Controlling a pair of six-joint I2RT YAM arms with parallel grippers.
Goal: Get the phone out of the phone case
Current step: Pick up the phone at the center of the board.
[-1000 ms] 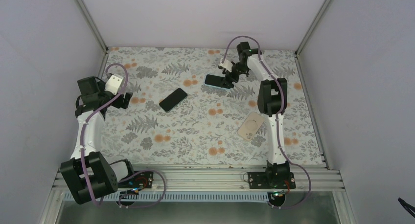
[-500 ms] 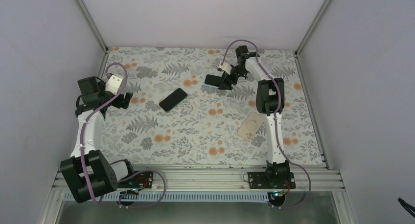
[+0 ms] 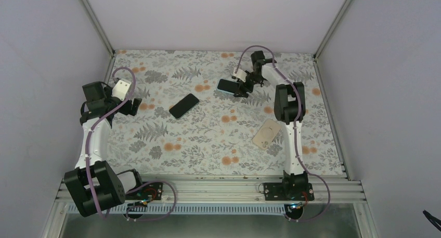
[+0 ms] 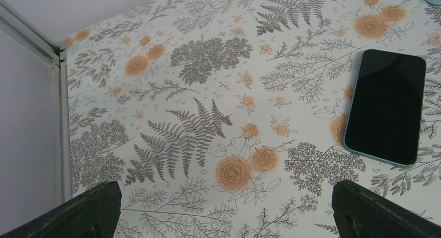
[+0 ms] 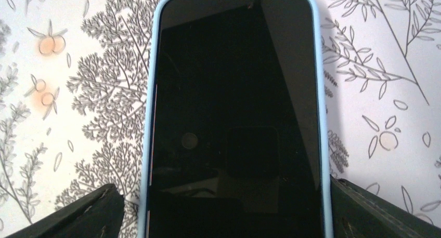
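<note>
Where the right arm reaches to the far side of the desk (image 3: pixel 208 139), its right gripper (image 3: pixel 236 88) is low over a phone (image 3: pixel 224 85). The phone lies flat with its dark screen up. It sits inside a light blue case (image 5: pixel 322 123), and the blue rim runs all around the screen. In the right wrist view the right gripper (image 5: pixel 226 196) is spread wide, with one finger on each side of the phone's near end. The finger (image 5: pixel 382 214) on the right of that view is just beside the case. The other finger (image 5: pixel 70 214) has a bit of desk showing between it and the case. It is not squeezing the phone.

The left gripper (image 3: pixel 132 105) is on the left side of the desk, well apart from the blue case. Its jaws are wide open too, and the left wrist view shows only the flowery desk cover between them (image 4: pixel 226 196).

A second phone (image 3: pixel 183 105) lies flat near the middle of the desk, screen up, between the two grippers. It shows to the right in the left wrist view (image 4: pixel 387 105), with a thin pale edge.

A tan piece (image 3: pixel 267 134) lies flat beside the right arm, nearer the bases. I cannot tell if it is a case or a phone's back.
</note>
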